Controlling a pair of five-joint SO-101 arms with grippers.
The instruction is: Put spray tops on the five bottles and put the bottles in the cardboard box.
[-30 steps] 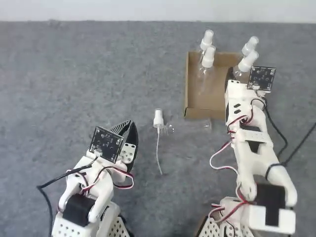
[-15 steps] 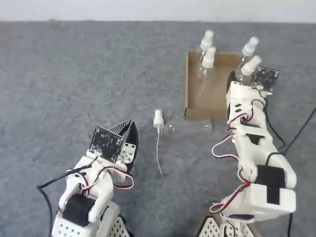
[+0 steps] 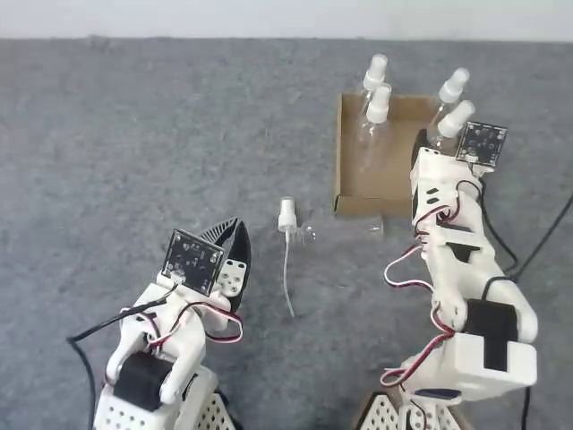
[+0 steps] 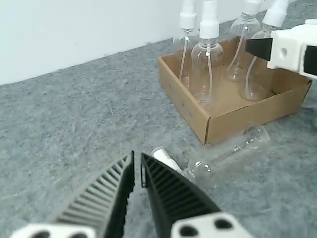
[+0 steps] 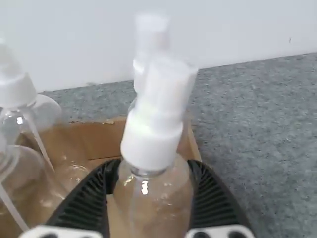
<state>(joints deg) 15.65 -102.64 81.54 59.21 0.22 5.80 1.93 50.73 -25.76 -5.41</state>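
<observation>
Bottles (image 4: 205,64) with white tops fitted stand upright in the cardboard box (image 3: 338,152), which sits at the far right of the grey carpet (image 3: 134,134). Three of them stand free, two along the box's left wall and one at its far right corner. The fourth bottle (image 5: 151,198) is at the near right of the box, leaning a little. The right gripper (image 5: 151,168) has its black fingers (image 5: 94,198) on either side of the clear body just below the shoulder. They look to be pinching it, though the contact is hard to make out. The fifth bottle (image 3: 345,231) lies on its side on the carpet just in front of the box's near wall, neck pointing left. A loose spray top (image 3: 286,215) lies right by that neck, with its thin dip tube (image 3: 287,278) trailing over the carpet toward the arms. The left gripper (image 4: 137,156) hangs low over the carpet short of the spray top, its ribbed jaws pressed almost together with nothing between them.
</observation>
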